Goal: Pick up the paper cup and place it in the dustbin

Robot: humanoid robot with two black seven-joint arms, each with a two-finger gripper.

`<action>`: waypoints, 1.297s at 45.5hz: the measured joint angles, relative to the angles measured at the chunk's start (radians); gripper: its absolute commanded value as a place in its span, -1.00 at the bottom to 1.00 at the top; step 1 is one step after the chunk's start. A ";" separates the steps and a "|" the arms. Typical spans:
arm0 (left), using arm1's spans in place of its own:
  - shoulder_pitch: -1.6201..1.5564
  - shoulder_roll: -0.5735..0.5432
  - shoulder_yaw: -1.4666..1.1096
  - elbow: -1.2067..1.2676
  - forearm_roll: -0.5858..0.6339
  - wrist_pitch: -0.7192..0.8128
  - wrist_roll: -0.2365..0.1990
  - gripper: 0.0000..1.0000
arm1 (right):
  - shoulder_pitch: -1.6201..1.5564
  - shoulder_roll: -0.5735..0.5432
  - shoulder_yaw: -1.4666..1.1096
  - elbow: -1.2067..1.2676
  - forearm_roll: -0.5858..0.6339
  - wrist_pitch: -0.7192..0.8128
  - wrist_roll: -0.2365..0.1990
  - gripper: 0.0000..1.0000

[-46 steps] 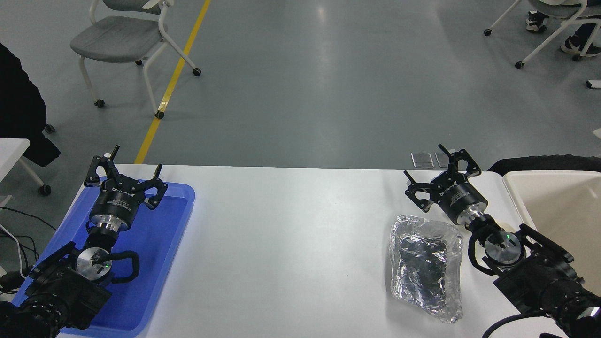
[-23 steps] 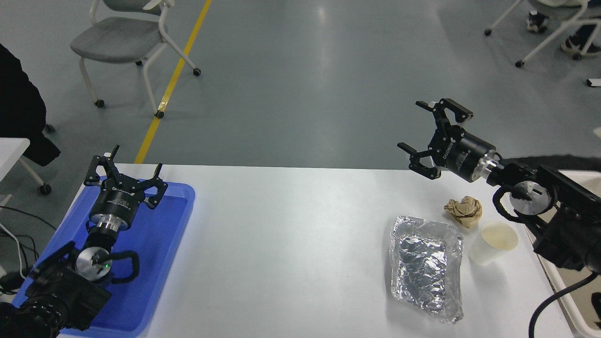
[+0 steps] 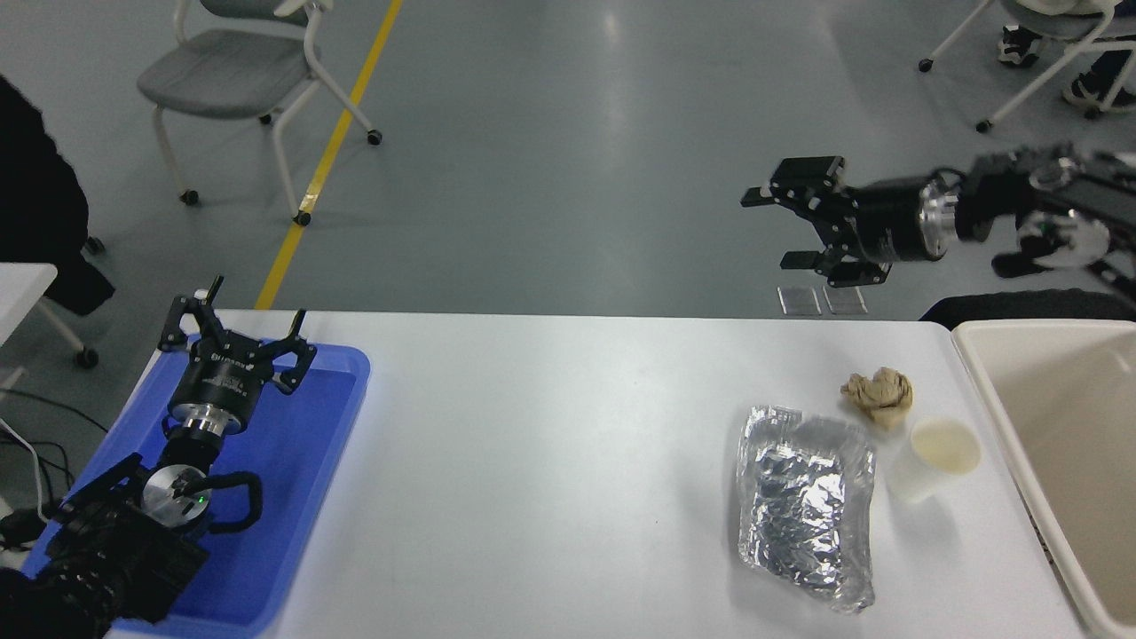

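The paper cup (image 3: pixel 934 458) stands upright on the white table at the right, between the foil tray and the dustbin (image 3: pixel 990 390), whose cream rim runs along the right edge. My right gripper (image 3: pixel 774 229) is open and empty, raised high beyond the table's far edge and pointing left, well above and behind the cup. My left gripper (image 3: pixel 240 324) is open and parked over the blue tray at the lower left.
A crumpled brown paper ball (image 3: pixel 879 396) lies just behind the cup. A crinkled silver foil tray (image 3: pixel 803 501) lies to the cup's left. A flat blue tray (image 3: pixel 293 461) sits at the left. Chairs stand on the floor beyond the table.
My right arm has swung up and back from low over the table, uncovering the cup and paper ball. It now reaches in from the right edge, gripper pointing left. The left arm stayed put.
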 measured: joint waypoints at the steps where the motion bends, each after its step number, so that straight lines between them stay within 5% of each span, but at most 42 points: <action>1: 0.000 0.000 0.000 0.000 0.000 0.000 0.000 1.00 | 0.021 0.000 -0.023 0.016 -0.005 0.000 -0.002 1.00; 27: 0.002 0.001 0.000 0.000 0.000 0.000 0.000 1.00 | 0.599 0.074 -0.709 0.473 0.030 0.050 -0.032 1.00; 59: 0.003 0.001 -0.001 0.000 0.000 0.000 0.000 1.00 | 0.851 0.162 -0.880 0.643 0.178 0.132 -0.034 1.00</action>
